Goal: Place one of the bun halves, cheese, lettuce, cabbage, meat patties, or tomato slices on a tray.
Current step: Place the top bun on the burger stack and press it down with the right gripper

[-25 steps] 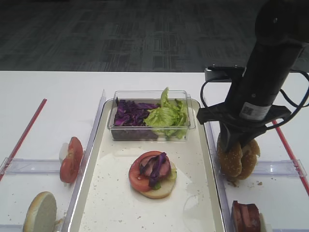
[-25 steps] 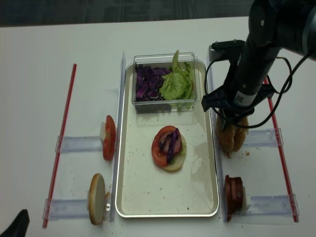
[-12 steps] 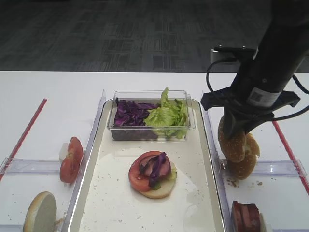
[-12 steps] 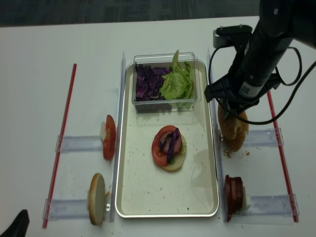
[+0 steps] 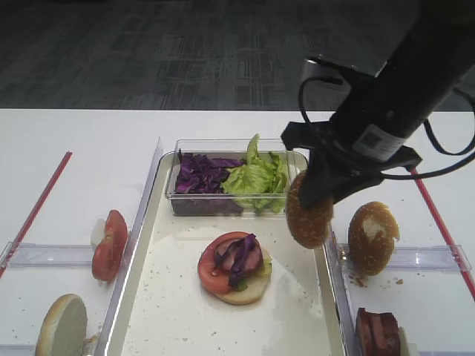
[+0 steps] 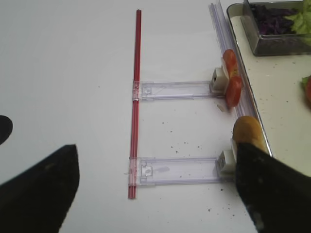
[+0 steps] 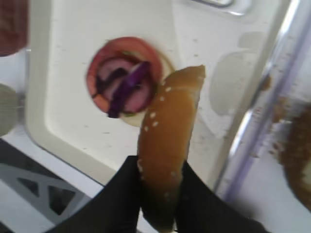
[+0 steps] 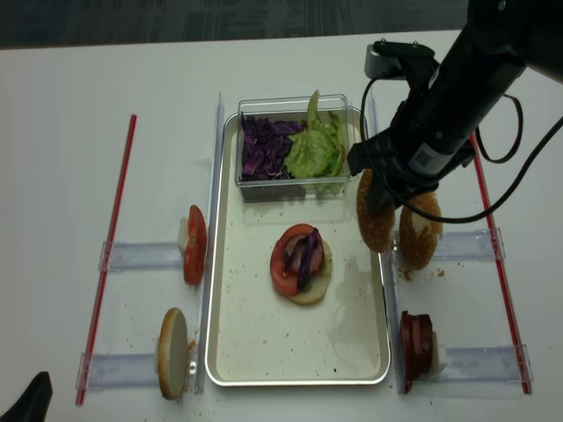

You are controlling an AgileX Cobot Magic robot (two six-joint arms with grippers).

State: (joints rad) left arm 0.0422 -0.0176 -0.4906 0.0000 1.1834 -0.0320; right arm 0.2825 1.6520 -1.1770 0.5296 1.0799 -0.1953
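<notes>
My right gripper (image 5: 318,194) is shut on a golden sesame bun half (image 5: 309,219), held on edge in the air. The bun half (image 8: 375,215) hangs over the right rim of the tray (image 8: 264,338). In the right wrist view the bun half (image 7: 167,136) sticks out past the black fingers (image 7: 121,194) above the tray (image 7: 68,107). On the tray lies a stack (image 5: 234,267) of bun bottom, tomato slice and cabbage. My left gripper (image 6: 155,160) stands open over the table left of the tray, holding nothing. The cheese is out of view.
A clear tub (image 5: 178,194) at the tray's far end holds cabbage (image 5: 200,172) and lettuce (image 5: 256,178). A torn bun (image 5: 372,237) and meat patties (image 5: 377,332) stand in racks on the right. Tomato slices (image 5: 110,245) and a pale bun half (image 5: 63,326) stand on the left.
My right gripper lifted the sesame bun half out of the right-hand rack and carried it left to the tray's right rim. The torn bun stayed in the rack.
</notes>
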